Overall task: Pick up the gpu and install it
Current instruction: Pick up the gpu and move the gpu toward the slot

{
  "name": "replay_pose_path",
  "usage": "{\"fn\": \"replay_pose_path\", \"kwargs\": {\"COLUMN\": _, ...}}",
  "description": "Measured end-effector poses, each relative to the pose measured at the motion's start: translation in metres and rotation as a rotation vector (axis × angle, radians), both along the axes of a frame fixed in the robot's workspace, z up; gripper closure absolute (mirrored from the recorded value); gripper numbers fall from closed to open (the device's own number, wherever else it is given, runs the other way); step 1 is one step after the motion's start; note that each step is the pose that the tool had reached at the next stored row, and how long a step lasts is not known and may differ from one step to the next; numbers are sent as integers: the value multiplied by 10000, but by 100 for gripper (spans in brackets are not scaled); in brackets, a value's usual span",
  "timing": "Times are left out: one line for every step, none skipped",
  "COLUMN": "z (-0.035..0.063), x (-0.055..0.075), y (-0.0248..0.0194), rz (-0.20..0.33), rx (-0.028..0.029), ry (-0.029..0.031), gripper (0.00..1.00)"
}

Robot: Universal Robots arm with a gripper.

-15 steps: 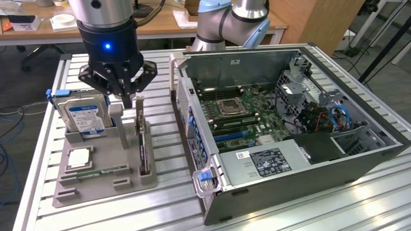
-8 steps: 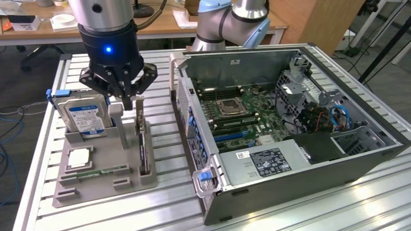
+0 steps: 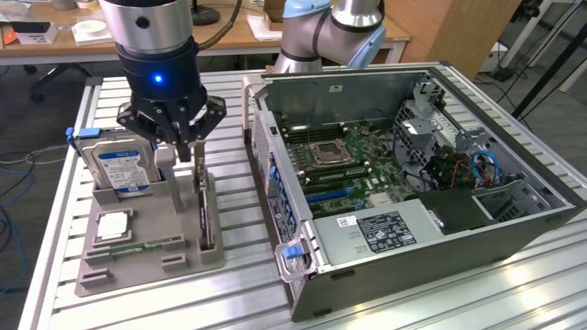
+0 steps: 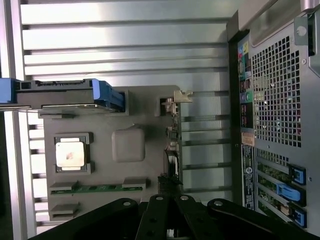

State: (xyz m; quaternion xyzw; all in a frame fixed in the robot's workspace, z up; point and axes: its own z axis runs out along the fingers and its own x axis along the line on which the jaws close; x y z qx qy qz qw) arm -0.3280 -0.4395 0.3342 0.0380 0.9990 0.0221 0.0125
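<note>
Gripper [image 3: 187, 154] right at the top edge of the gpu [image 3: 203, 206], which stands upright in a slot along the holder's [image 3: 137, 265] edge nearest the case [image 3: 458, 251] — best lifted straight up, without twisting, so the card clears cleanly

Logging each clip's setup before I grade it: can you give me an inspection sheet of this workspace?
Surface: slatted metal table carrying a grey parts holder.
Job's things: gpu standing on edge in the holder; open computer case beside it, motherboard exposed.
Clutter: hard drive, processor and RAM stick in the holder.
Grippers: claw right at the gpu's top edge; whether it grips cannot be told.
Cables: blue cables inside the case; loose cables on the floor.
Surroundings: wooden desk; robot arm joints behind the case.
</note>
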Motion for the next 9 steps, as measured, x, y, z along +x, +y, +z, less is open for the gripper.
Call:
{"fn": "replay_pose_path", "kwargs": {"z": -9, "x": 7, "y": -2, "rz": 1, "rx": 1, "ry": 0, "gripper": 89}}
{"fn": "replay_pose_path", "kwargs": {"z": -37, "x": 18, "y": -5, "rz": 0, "rx": 1, "ry": -1, "gripper": 89}}
{"fn": "replay_pose_path", "kwargs": {"z": -75, "x": 50, "y": -10, "rz": 0, "rx": 0, "ry": -1, "gripper": 89}}
{"fn": "replay_pose_path", "kwargs": {"z": -89, "x": 64, "y": -13, "rz": 0, "rx": -2, "ry": -2, "gripper": 89}}
{"fn": "replay_pose_path", "kwargs": {"z": -96, "x": 70, "y": -14, "rz": 1, "rx": -3, "ry": -1, "gripper": 89}}
{"fn": "replay_pose_path", "kwargs": {"z": -102, "x": 76, "y": -16, "rz": 0, "rx": -5, "ry": 0, "gripper": 89}}
{"fn": "replay_pose_path", "kwargs": {"z": -110, "x": 81, "y": -17, "rz": 0, "rx": -6, "ry": 0, "gripper": 89}}
{"fn": "replay_pose_path", "kwargs": {"z": -119, "x": 86, "y": -19, "rz": 0, "rx": -6, "ry": -1, "gripper": 89}}
{"fn": "replay_pose_path", "kwargs": {"z": -126, "x": 90, "y": -20, "rz": 0, "rx": -6, "ry": -1, "gripper": 89}}
